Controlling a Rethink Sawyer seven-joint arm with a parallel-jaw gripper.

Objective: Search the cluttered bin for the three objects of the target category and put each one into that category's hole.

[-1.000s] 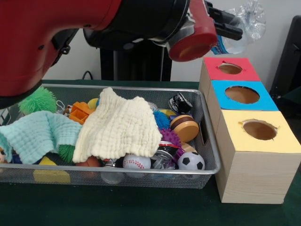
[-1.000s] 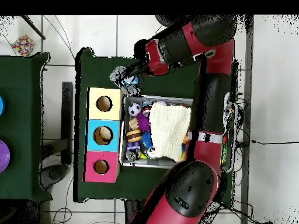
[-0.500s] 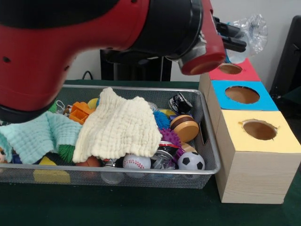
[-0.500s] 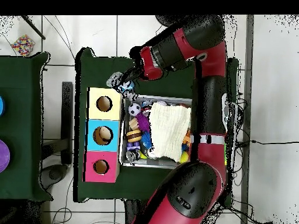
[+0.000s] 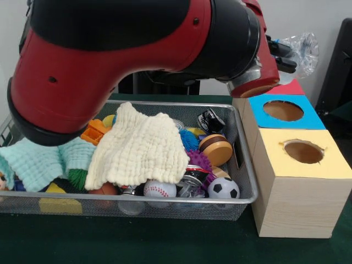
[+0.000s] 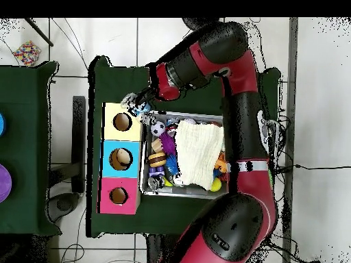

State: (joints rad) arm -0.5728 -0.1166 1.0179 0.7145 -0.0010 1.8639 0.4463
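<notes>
1. Green-covered bench [image 5: 165,247] carrying a wire bin [image 5: 246,170] at centre and a wooden box with three holes at the right of the front view.
2. Claw [image 5: 287,55] at upper right, closed on a crumpled clear bottle [image 5: 303,47], which hangs in the air clear of the bin.
3. Seen from overhead, bottle just off the upper corner of the box, close to the yellow hole [image 6: 122,122] but not over it.
4. Probably the carry-to-hole step; which colour suits the bottle cannot be told.
5. Next move calls for centring the bottle over the right hole, then lowering and letting go; crumpled shape could catch on the rim.
6. Red hole hidden behind the arm in the front view; blue hole [image 5: 283,110] plain to see.
7. Cream cloth [image 5: 140,146] and mint cloth [image 5: 38,159] covering much of the bin, so any further targets beneath stay out of sight.
</notes>
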